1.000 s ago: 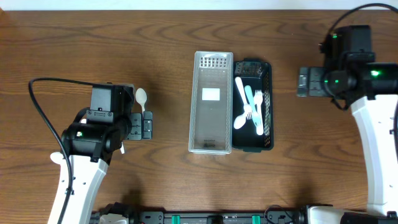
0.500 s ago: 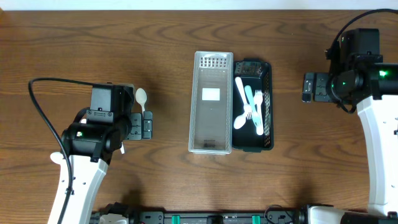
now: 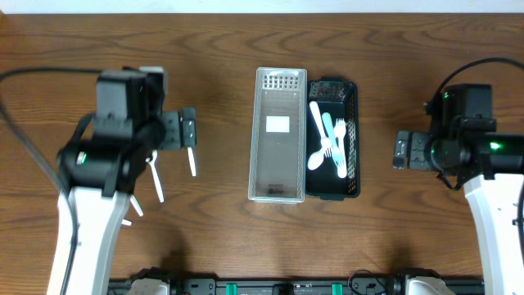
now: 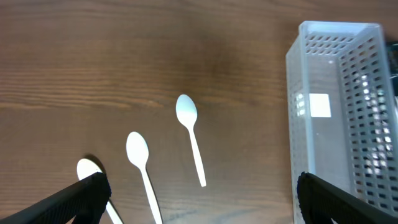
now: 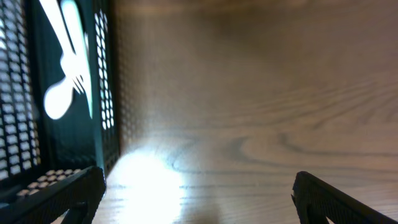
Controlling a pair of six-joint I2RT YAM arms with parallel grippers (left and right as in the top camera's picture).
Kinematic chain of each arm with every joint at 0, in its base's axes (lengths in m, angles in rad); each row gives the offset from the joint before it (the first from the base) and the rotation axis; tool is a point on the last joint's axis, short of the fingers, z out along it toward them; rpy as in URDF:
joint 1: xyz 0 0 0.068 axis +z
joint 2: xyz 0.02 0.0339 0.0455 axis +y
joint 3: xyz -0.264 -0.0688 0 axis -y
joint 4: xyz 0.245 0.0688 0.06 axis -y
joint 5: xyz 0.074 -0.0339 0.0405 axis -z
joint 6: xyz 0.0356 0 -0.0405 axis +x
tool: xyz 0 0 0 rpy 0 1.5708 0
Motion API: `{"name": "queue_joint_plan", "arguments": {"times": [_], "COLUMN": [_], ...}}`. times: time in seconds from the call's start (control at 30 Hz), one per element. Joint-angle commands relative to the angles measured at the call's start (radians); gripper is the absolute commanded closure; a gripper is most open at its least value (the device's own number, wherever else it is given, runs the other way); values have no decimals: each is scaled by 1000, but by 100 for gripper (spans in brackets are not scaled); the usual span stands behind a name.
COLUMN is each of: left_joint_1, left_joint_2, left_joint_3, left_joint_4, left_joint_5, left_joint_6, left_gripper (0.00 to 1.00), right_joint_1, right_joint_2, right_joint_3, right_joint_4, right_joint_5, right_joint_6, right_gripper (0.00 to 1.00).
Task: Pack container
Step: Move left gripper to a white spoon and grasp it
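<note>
A clear perforated container stands at the table's middle, and it also shows in the left wrist view. A black basket beside it on the right holds white and pale blue plastic cutlery. Four white spoons lie on the wood at the left: one, a second, a third and a fourth. Three of them also show in the left wrist view: one, a second and a third. My left gripper is open and empty above them. My right gripper is open and empty, right of the basket.
Bare wood lies between the spoons and the clear container and to the right of the black basket. A black cable loops at the far left. A bright glare spot sits on the table by the basket in the right wrist view.
My left arm has swung toward the table's far side, uncovering parts of four spoons on the wood. My right arm has moved toward the near side, still right of the basket.
</note>
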Motion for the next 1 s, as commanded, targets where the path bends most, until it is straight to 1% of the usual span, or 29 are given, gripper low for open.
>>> {"name": "queue_joint_plan", "arguments": {"times": [0.0, 0.13, 0.33, 0.5, 0.73, 0.87, 0.97], "left_joint_1": [-2, 21, 60, 66, 66, 66, 66], "left_joint_2": [145, 283, 442, 562, 669, 719, 749], "left_joint_3": [3, 3, 3, 3, 1, -3, -3], "left_joint_4": [0, 14, 49, 72, 115, 153, 166], "left_joint_5": [-11, -11, 5, 5, 24, 81, 84], "left_joint_6": [-2, -40, -39, -40, -85, -98, -110], "left_gripper": [2, 2, 2, 2, 2, 2, 2], "right_joint_1": [-8, -8, -8, -8, -8, -8, -8], "right_joint_2": [-2, -3, -3, -3, -3, -3, -3], "right_joint_3": [-37, -40, -40, -40, -40, -40, -40], "right_joint_4": [14, 19, 19, 19, 18, 19, 19], "right_joint_5": [-18, -18, -18, -18, -18, -18, -18], "right_joint_6": [21, 20, 20, 20, 20, 20, 20], "right_gripper": [1, 1, 1, 1, 1, 1, 1]}}
